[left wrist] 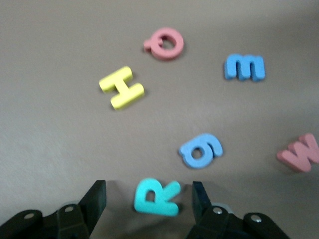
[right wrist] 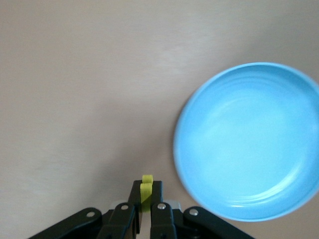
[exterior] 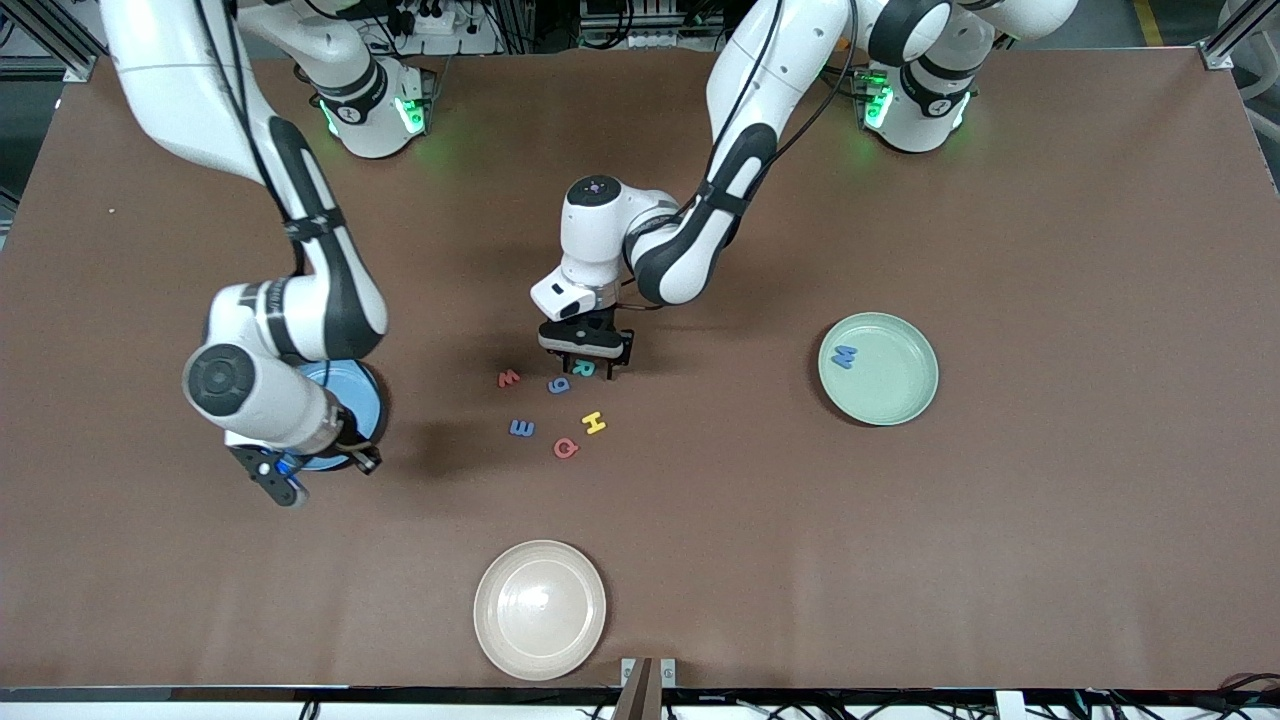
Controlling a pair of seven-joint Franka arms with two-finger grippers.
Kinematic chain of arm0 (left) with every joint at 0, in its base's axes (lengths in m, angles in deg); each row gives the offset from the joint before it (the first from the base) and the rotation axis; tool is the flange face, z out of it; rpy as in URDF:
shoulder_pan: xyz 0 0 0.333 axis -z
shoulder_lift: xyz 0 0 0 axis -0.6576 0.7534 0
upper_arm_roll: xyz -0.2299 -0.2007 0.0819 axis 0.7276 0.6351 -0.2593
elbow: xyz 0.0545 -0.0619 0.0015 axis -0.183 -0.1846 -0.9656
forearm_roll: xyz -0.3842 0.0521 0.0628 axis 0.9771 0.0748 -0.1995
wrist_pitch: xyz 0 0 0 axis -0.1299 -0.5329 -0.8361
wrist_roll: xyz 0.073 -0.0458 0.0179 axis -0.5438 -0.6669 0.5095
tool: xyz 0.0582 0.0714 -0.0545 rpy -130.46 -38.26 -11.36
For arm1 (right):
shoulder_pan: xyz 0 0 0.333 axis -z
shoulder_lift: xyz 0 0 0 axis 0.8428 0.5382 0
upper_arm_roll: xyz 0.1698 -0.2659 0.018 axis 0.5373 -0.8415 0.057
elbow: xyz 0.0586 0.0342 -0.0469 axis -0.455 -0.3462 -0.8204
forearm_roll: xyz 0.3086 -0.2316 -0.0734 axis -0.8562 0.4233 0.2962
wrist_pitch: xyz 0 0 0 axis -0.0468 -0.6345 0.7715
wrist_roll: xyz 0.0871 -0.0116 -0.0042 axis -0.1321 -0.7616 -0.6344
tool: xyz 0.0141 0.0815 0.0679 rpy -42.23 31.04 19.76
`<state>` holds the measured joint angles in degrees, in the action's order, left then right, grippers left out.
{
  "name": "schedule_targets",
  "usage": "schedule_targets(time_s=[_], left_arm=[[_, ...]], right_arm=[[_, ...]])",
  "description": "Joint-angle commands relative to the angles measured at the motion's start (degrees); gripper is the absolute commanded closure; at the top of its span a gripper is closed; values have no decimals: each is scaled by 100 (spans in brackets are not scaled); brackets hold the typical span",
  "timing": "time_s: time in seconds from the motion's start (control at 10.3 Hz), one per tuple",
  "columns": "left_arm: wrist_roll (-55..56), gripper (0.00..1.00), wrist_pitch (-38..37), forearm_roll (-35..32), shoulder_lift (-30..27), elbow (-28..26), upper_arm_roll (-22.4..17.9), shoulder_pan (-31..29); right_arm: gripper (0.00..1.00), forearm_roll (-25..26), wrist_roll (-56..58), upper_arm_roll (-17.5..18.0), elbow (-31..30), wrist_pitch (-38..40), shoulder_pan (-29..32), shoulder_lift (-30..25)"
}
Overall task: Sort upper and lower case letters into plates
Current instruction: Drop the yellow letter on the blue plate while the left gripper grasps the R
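Observation:
My left gripper (exterior: pixel 585 366) is low over the middle of the table, open, with one finger on each side of a teal R (left wrist: pixel 155 196) that lies flat. Beside it lie a blue 9-shaped letter (left wrist: pixel 200 150), a red w (left wrist: pixel 300 153), a yellow H (left wrist: pixel 122 87), a blue m (left wrist: pixel 244 67) and a red Q (left wrist: pixel 165 43). A blue M (exterior: pixel 845 356) lies in the mint green plate (exterior: pixel 900 400). My right gripper (right wrist: pixel 146 191) is shut on a small yellow letter (right wrist: pixel 146 185), over the table just beside the rim of the sky blue plate (right wrist: pixel 249 144).
A cream-beige plate (exterior: pixel 540 608) stands near the table edge closest to the front camera. The right arm's wrist covers much of the sky blue plate (exterior: pixel 352 398) in the front view. The brown table (exterior: pixel 900 560) spreads wide around everything.

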<state>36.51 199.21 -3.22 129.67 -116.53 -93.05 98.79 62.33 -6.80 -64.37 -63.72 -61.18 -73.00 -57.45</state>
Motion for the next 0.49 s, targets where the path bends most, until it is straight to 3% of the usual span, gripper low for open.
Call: schedule_targets(time_s=[0.0,0.2,0.29,0.39], left_arm=[[292,25,4,-160,85,109,-45,103],[292,40,4,-160,85,109,-45,104],[258,46,-5,-169,85,101,-53,104],[153,46,-5,-204,85,101,-62,95]], right_arm=[[100,98,584,-2,-954,-125,201,-598],[100,273,762,-20,-1061,-116,403,-599],[70,300,780,-20,-1062,-90,483,-590],[3,300,780,-20,-1053,-29,492,-573]])
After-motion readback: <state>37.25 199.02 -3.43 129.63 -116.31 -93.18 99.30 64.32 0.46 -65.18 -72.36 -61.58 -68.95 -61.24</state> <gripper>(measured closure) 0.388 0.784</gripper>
